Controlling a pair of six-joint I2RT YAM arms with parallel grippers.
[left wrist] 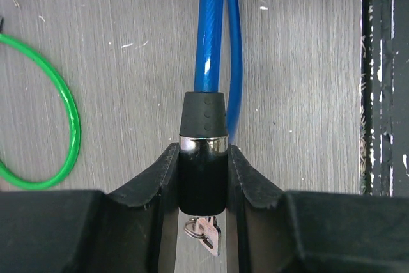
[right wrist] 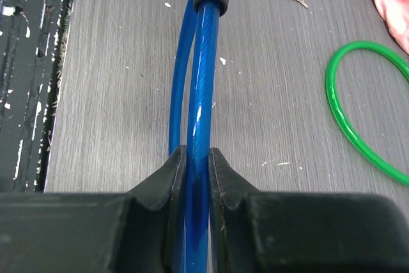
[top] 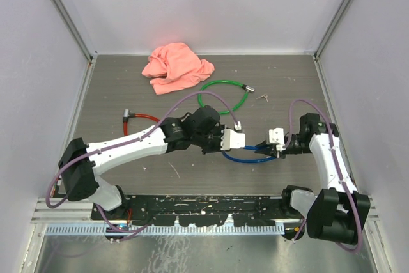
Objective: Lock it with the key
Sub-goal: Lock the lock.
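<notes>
Above the surface [top: 291,84], the left gripper [top: 234,139] and right gripper [top: 275,139] face each other, a blue cable [top: 248,158] looping between them. Behind lie a green cable [top: 223,81], red cable [top: 142,116] and pink cloth [top: 176,67].

Bright, even light, soft shadows, sharp focus; glare streaks the blue cable [left wrist: 209,30].

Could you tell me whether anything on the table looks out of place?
A small bunch of keys lies loose near the green cable, in no lock, and a pink cloth sits crumpled at the far edge of the table. Nothing looks damaged.
</notes>
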